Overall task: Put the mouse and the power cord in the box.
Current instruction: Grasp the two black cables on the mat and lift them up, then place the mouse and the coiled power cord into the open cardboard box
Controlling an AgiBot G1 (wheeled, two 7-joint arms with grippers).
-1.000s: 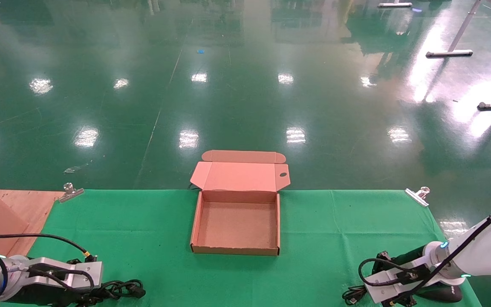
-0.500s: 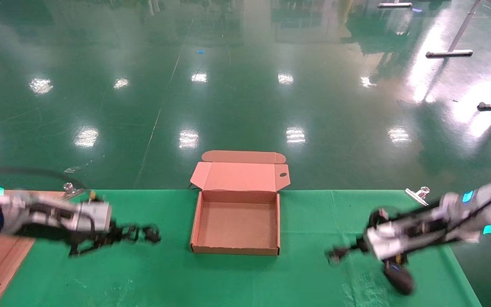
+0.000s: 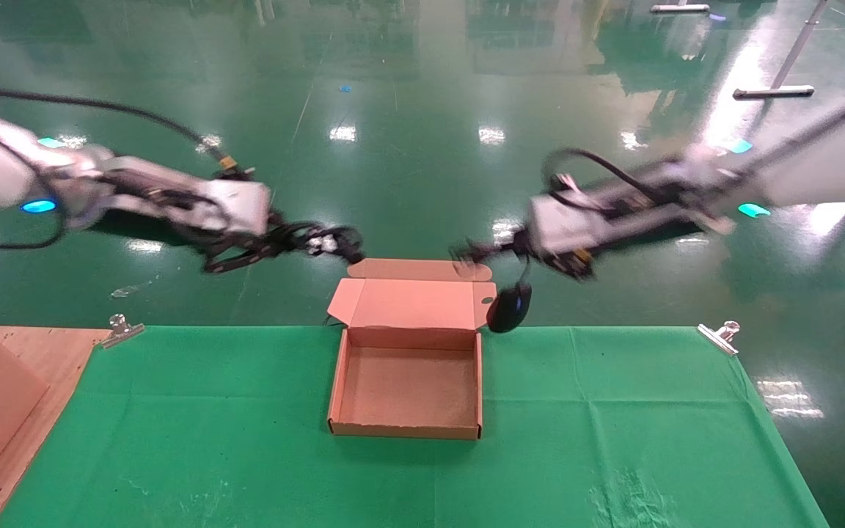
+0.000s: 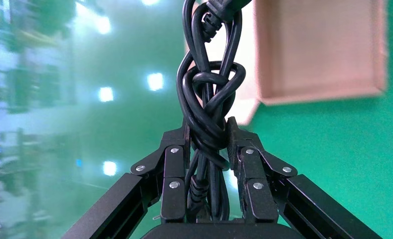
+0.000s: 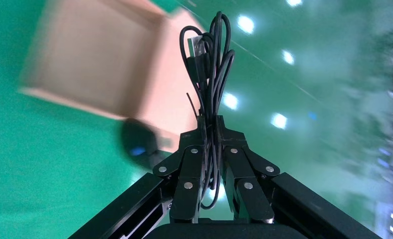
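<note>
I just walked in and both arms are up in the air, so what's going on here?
Both arms are carrying items toward the open box on the green table. The left gripper is shut on the power cord, held up behind the box's left side. The right gripper is shut on the mouse's thin cable, and the mouse dangles beside the lid's right edge. The box holds nothing yet.

Green cloth (image 3: 246, 411), clips (image 3: 120, 328), perhaps plywood (image 3: 41, 359).
</note>
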